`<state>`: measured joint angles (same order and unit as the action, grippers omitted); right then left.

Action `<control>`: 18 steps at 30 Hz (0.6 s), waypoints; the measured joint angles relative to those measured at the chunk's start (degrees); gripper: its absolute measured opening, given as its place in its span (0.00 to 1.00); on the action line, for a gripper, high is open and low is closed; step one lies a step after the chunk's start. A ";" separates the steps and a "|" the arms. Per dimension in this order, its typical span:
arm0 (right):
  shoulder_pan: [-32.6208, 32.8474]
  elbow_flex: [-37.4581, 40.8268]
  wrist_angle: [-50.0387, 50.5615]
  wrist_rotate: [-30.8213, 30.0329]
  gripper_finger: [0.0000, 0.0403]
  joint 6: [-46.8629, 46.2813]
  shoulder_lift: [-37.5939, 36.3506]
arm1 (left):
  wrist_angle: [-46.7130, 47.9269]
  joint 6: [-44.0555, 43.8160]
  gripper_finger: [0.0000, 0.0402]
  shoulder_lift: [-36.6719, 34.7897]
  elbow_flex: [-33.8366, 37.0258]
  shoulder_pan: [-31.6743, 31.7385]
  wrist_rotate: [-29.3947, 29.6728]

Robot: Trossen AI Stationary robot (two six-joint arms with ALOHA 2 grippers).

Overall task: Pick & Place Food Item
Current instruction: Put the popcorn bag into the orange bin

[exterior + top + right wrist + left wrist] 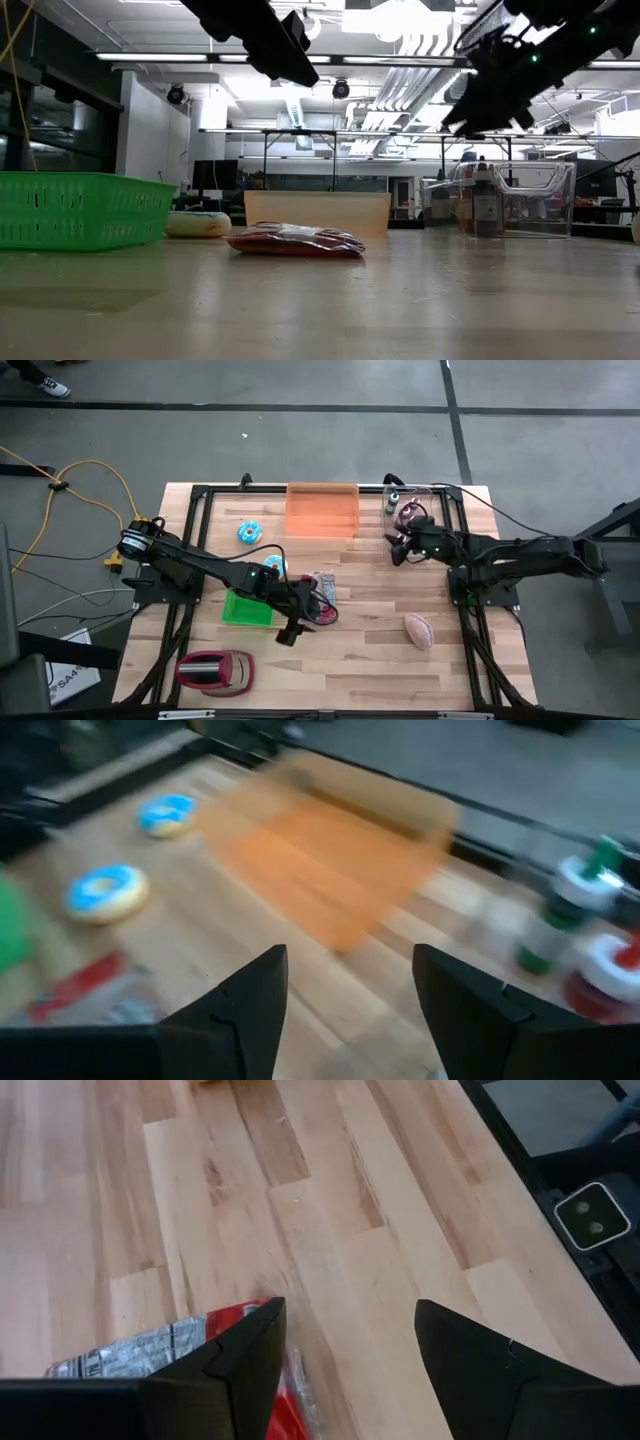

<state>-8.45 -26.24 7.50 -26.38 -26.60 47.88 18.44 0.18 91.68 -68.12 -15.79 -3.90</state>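
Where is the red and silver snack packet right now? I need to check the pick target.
In the high view, the red and silver snack packet lies flat mid-table, right of the green plastic basket, under the left gripper, which hangs open above it.

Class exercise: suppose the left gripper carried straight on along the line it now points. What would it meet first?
Probably bare table: the open left gripper shows only wood between its fingers. The red snack packet lies just beside one finger, so it might brush that; depth is unclear.
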 joint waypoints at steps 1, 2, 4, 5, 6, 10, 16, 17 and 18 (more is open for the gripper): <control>0.66 0.00 -1.56 0.53 0.51 0.90 0.00 | 0.00 0.00 0.53 0.00 0.00 0.02 0.37; 1.33 0.00 -3.02 1.31 0.51 1.55 0.00 | 0.00 0.00 0.53 0.01 0.00 0.02 0.94; 2.79 0.00 -5.55 2.49 0.51 2.94 0.00 | -0.02 -0.02 0.53 0.00 0.00 0.02 1.27; 3.65 0.00 -6.62 3.03 0.51 3.52 0.00 | 0.00 -0.04 0.53 0.00 0.00 0.04 1.29; 4.49 0.00 -7.37 3.76 0.51 3.98 0.00 | 0.00 -0.06 0.53 0.00 0.00 0.04 1.27; 7.94 0.00 -8.20 6.95 0.51 2.33 0.53 | 0.17 -3.14 0.53 0.00 0.00 0.03 1.25; 12.67 0.00 -8.23 8.97 0.51 -4.06 3.33 | 0.64 -11.16 0.53 0.00 0.00 0.03 1.24; 13.38 0.00 -8.23 8.99 0.51 -4.54 4.05 | 0.66 -12.28 0.53 0.00 0.00 0.02 1.23; 13.97 0.00 -8.23 8.99 0.51 -4.95 4.84 | 0.66 -13.32 0.53 0.00 0.00 0.04 1.24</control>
<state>5.51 -26.24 -0.73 -17.39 -31.55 52.72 19.09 -13.14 91.68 -68.12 -15.75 -2.66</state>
